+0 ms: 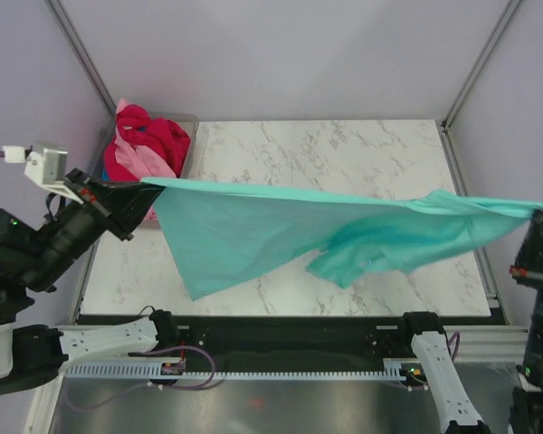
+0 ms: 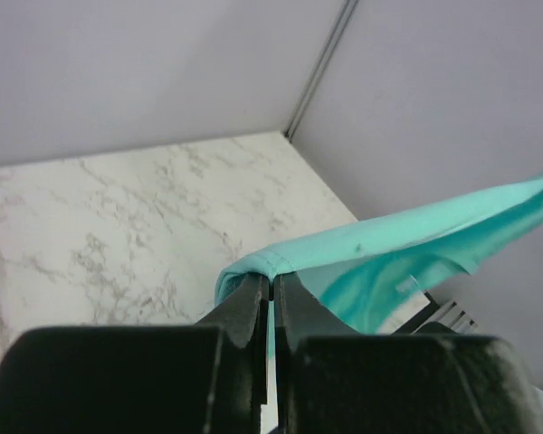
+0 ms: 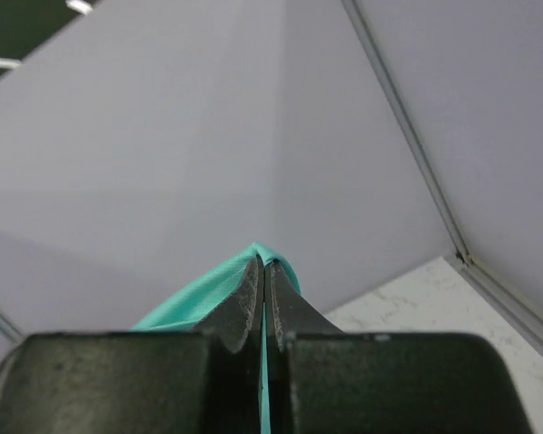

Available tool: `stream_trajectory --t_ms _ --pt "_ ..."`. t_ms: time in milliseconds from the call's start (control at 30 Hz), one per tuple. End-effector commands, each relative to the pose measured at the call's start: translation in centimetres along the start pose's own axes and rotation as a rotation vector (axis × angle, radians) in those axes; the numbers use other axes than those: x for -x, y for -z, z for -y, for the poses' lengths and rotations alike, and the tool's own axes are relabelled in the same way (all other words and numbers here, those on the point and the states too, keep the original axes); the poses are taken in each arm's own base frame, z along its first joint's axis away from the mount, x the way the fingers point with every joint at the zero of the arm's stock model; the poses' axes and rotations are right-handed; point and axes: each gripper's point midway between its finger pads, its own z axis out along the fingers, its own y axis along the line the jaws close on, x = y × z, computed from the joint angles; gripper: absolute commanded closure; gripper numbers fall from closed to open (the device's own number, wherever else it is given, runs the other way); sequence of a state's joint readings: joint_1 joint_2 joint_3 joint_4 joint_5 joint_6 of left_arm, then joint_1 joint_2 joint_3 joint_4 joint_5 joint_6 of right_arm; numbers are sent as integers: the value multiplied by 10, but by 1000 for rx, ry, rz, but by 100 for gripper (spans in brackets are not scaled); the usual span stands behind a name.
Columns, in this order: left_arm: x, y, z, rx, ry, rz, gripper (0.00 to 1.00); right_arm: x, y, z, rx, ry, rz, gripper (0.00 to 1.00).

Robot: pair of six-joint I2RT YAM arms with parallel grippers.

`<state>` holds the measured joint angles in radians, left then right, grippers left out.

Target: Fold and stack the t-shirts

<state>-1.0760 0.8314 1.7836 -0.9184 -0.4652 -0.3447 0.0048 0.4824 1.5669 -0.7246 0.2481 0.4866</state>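
A teal-turquoise t-shirt [image 1: 281, 231] hangs stretched in the air above the marble table [image 1: 344, 154], held at both ends. My left gripper [image 1: 143, 186] is shut on its left corner, seen in the left wrist view [image 2: 272, 282] with teal cloth [image 2: 416, 244] running off to the right. My right gripper [image 1: 541, 217] is shut on its right corner; the right wrist view [image 3: 262, 262] shows cloth [image 3: 195, 298] pinched between the jaws. Crimson red [image 1: 149, 131] and light pink [image 1: 131, 163] tees lie heaped at the back left. The bright blue tee is barely visible.
The heap of tees sits in a grey tub [image 1: 188, 136] at the table's back left corner. Grey walls with metal frame posts [image 1: 475, 63] enclose the table. A black rail [image 1: 281, 330] runs along the near edge.
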Motion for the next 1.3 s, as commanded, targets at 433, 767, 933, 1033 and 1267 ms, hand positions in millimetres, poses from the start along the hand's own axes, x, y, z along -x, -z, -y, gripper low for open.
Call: stream_trajectory --t_ms 433,767,933,1033,1267 --pt "8 -76 11 109 -249 64 98 14 -75 10 -175 117 36 100" --pt "-150 -258 -172 413 -7 -457 98 -313 -284 113 -393 337 -590 100" --pt "-270 -295 -264 567 59 -779 48 -417 -316 144 -451 339 -830 44" --pt "-286 -298 -281 594 90 -819 29 -425 -331 142 -428 354 -830 21" --pt "-285 -261 -265 624 125 -821 28 -390 -274 128 -391 326 -858 13"
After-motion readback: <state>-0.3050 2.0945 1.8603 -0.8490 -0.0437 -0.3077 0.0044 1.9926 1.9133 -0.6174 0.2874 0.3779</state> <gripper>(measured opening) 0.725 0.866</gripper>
